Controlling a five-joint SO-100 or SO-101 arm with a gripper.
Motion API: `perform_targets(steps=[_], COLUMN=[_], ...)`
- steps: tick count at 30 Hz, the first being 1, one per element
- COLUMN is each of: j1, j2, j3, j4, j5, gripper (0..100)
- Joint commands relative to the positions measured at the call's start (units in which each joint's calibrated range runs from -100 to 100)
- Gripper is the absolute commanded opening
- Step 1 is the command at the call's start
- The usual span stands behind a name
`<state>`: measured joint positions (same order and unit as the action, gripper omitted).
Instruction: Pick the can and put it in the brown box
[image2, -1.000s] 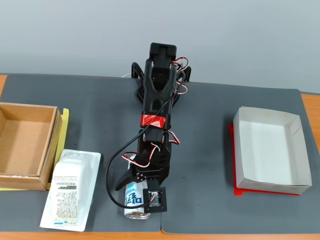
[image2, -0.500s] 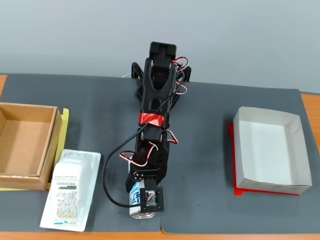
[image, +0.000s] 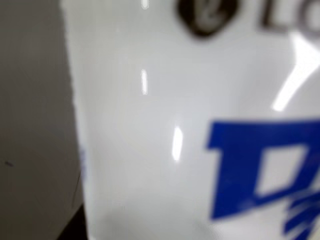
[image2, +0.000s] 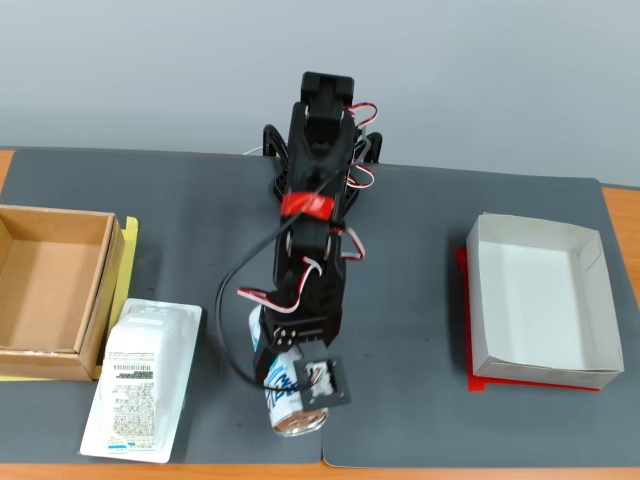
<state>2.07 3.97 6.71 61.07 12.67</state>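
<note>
Because the can (image2: 291, 400) is smooth and shiny, it could slip out if the grip is weak, and that is my main worry. It is held up above the near edge of the dark mat (image2: 420, 220), close to the front of the table, so a slip could send it rolling off. In the wrist view the can (image: 165, 125) fills almost the whole picture, white with big blue letters, so the camera is right up against it.

The gripper (image2: 290, 375) is down over the can, and the jaws look closed around it, though the arm hides the fingers from above. The can looks a bit tilted, with its silver end facing us.

Another risk is the packet (image2: 140, 380) just to the left of the can. It lies between the can and the box (image2: 50, 290), which is well apart at the left edge. A low swing could bump the packet.

The arm (image2: 315, 200) stretches from its base at the back, forward and down to the can.
</note>
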Motion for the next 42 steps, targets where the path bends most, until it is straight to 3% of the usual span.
perform_targets(steps=[1,6,15,27,36,42], j1=[2.48,8.57,25.39,39.04,43.99,45.53], j2=[-6.9,-10.71,-11.22,-4.35,9.11,15.72], j3=[-8.07,-15.4,-23.27,-27.7,-36.66,-42.37], j4=[5.54,12.3,12.21,6.66,-3.74,-4.26], j5=[2.39,7.34,14.37,14.63,14.63,14.68], gripper=[10,10,11,11,11,11])
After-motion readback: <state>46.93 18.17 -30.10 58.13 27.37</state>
